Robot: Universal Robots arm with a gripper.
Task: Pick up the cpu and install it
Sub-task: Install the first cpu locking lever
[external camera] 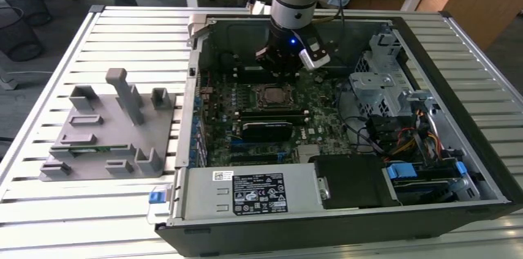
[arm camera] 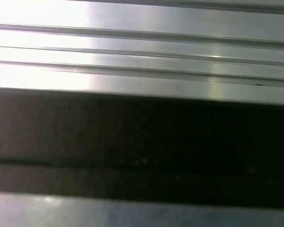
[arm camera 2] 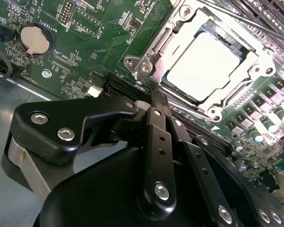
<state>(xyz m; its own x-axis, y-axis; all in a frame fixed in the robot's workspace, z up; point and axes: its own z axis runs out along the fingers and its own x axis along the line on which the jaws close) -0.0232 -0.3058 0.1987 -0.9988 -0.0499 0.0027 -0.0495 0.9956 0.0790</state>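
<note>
The cpu [arm camera 2: 204, 65], silvery square, lies flat, apparently seated in the motherboard socket frame [arm camera 2: 154, 49].

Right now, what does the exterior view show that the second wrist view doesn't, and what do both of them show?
Exterior view alone: the whole open computer case on the slatted table, the grey fixture and the arm above the board. Second wrist view alone: a coin cell and the black gripper linkage up close. Both: the green motherboard with the cpu lying in its socket.
</note>
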